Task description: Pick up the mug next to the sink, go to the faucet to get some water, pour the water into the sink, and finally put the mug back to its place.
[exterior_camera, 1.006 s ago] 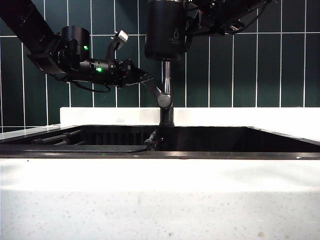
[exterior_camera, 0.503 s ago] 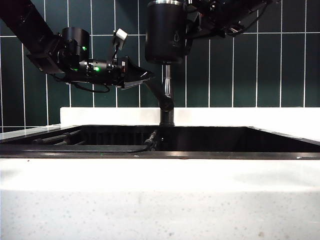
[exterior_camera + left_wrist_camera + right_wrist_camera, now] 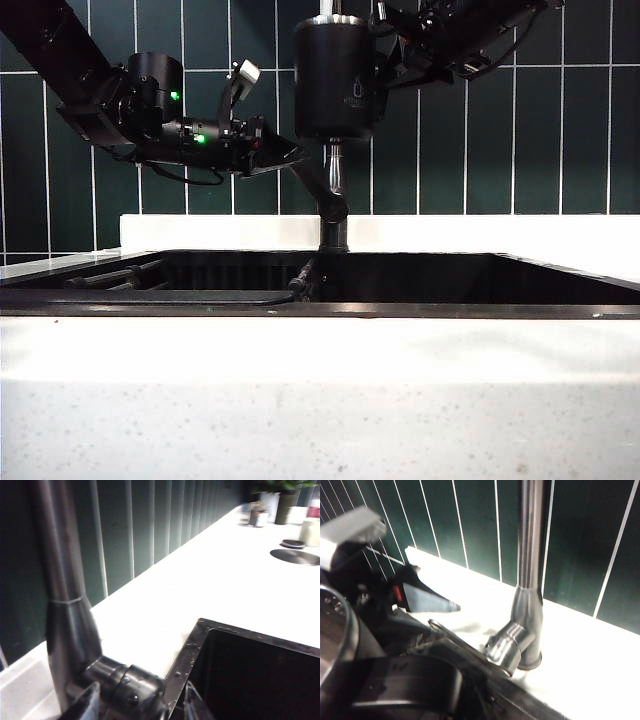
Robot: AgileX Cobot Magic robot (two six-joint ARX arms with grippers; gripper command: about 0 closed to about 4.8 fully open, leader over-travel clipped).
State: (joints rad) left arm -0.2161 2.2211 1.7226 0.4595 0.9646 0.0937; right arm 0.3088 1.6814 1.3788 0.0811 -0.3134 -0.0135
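Flanking the faucet (image 3: 334,190): left gripper (image 3: 283,152) fingers spread around its lever, right gripper (image 3: 392,62) clenched on the mug (image 3: 336,78) above.

A matte black mug (image 3: 333,78) with a steel rim and small white logo hangs upright high above the dark, wide sink (image 3: 420,285), directly before the slim grey faucet (image 3: 333,195). The faucet's angled lever (image 3: 470,647) juts sideways from its base at the white countertop's rear edge.
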